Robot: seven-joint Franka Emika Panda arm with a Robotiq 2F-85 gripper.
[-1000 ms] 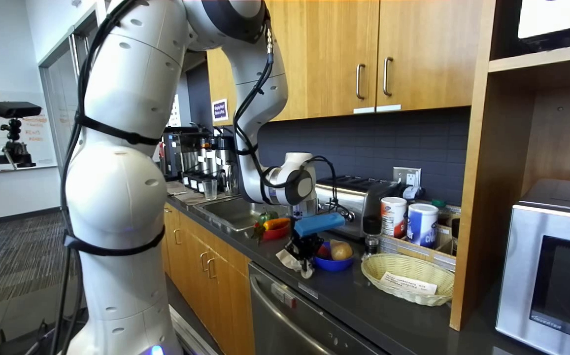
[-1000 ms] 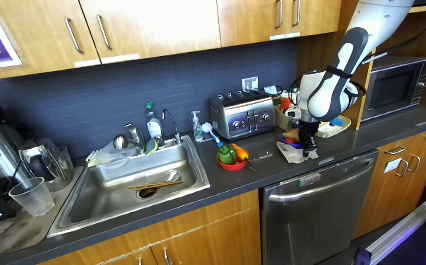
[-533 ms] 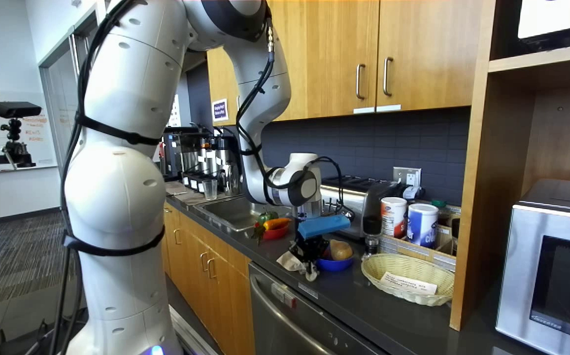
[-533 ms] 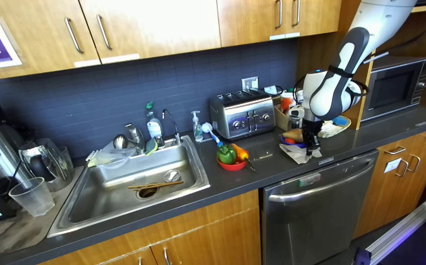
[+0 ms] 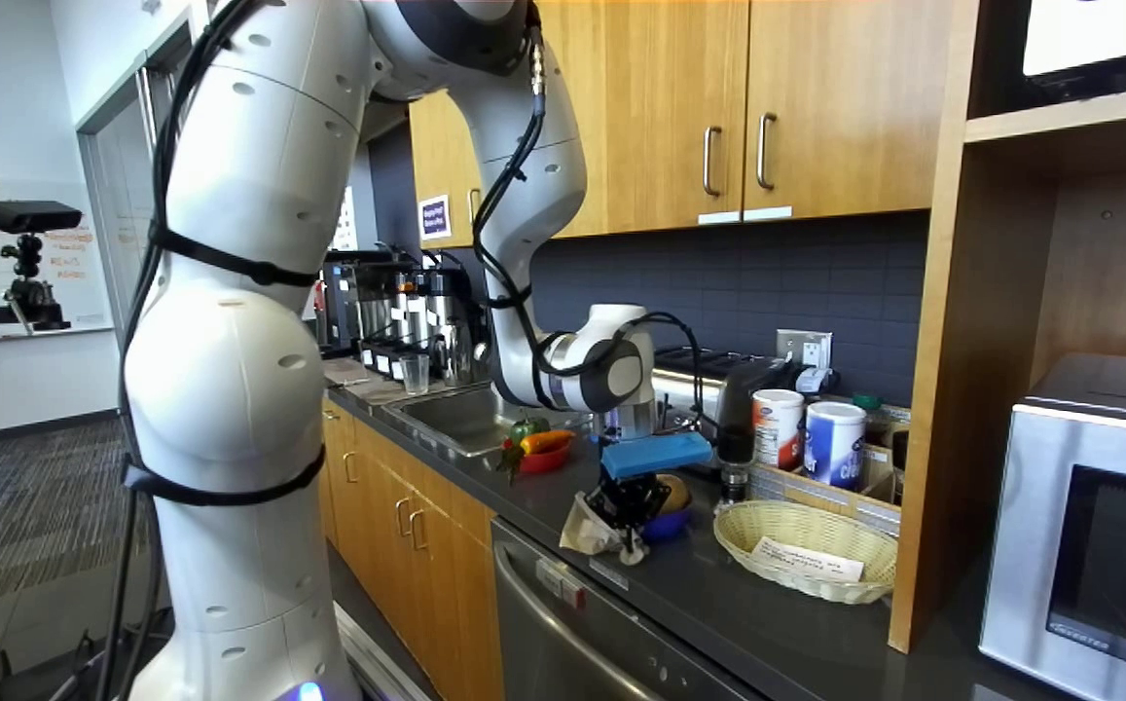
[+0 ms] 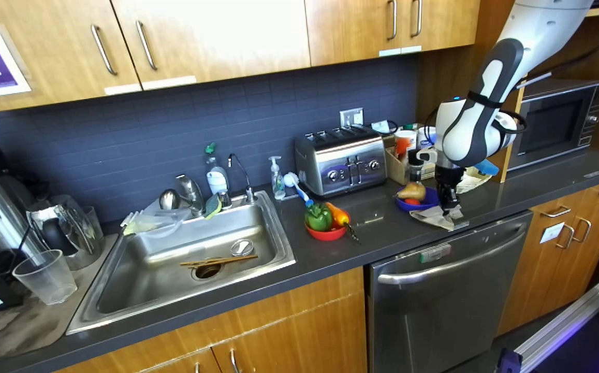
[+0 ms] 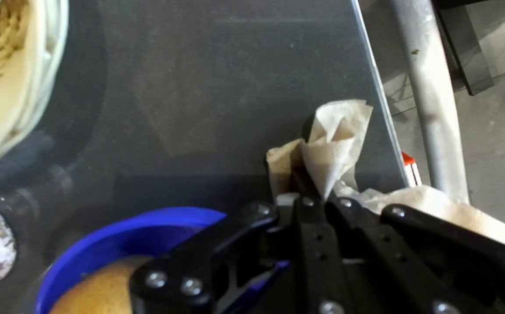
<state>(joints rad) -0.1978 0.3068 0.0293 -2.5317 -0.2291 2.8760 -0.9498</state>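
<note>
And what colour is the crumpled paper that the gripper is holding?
The crumpled paper is pale beige-brown; it shows best in the wrist view.

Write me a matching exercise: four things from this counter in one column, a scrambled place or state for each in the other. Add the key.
1. Paper napkin
2. Blue bowl
3. Red bowl
4. Wicker basket

A. Has a green pepper in it
B. Has a white paper slip in it
C. Pinched in the gripper
D. Has a brown pear-shaped item in it

Pairs: 1-C, 2-D, 3-A, 4-B
</note>
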